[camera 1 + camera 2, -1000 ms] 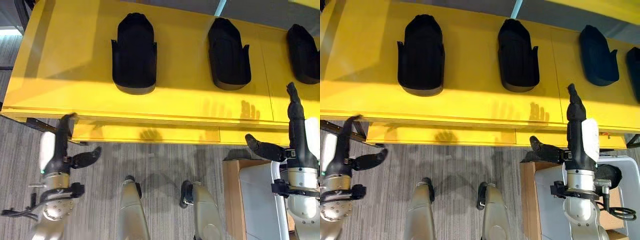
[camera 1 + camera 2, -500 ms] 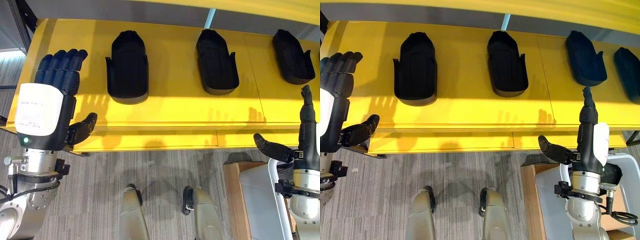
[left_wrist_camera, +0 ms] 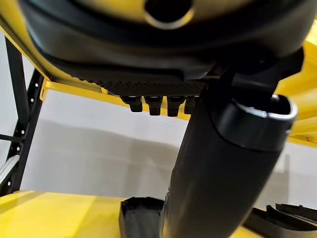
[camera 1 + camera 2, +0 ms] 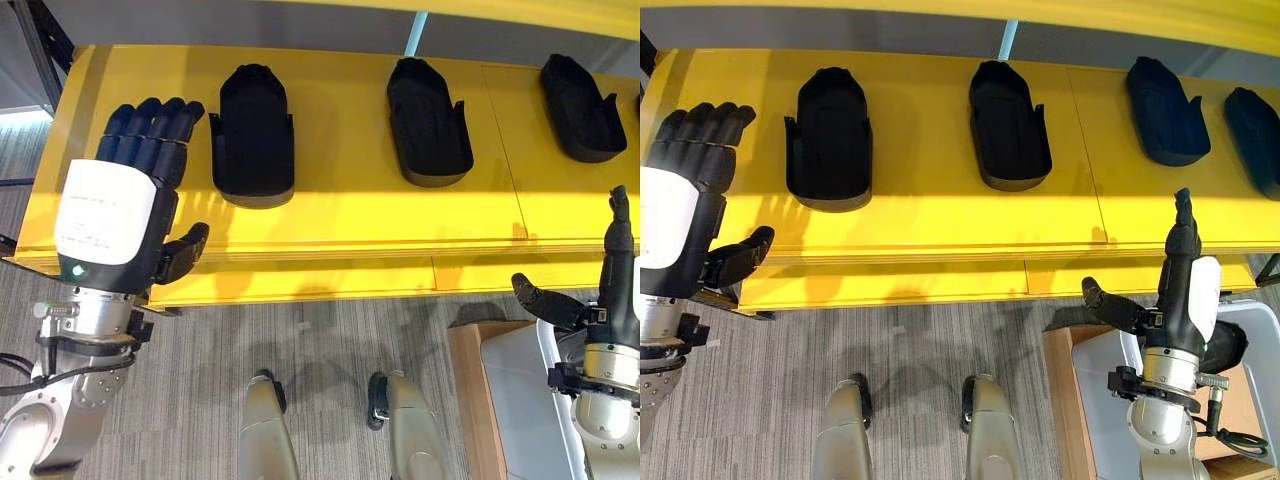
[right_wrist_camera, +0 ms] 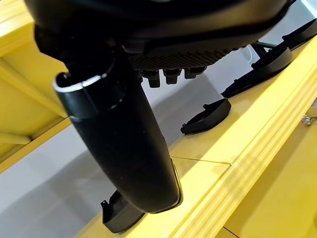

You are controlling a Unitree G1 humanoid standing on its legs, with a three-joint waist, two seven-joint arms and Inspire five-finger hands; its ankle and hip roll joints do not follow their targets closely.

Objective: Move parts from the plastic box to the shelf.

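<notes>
Left hand point(image 4: 110, 225) and right hand point(image 4: 1185, 290) open, empty, before shelf point(image 4: 340, 215); black parts point(image 4: 252, 135) spaced in row, likely for tidy storage.

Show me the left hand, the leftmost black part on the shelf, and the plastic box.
left hand point(image 4: 108, 225): left eye view, white back cover.
leftmost black part point(image 4: 252, 135): left eye view, middle of its body.
plastic box point(image 4: 518, 400): left eye view, pale wall.
</notes>
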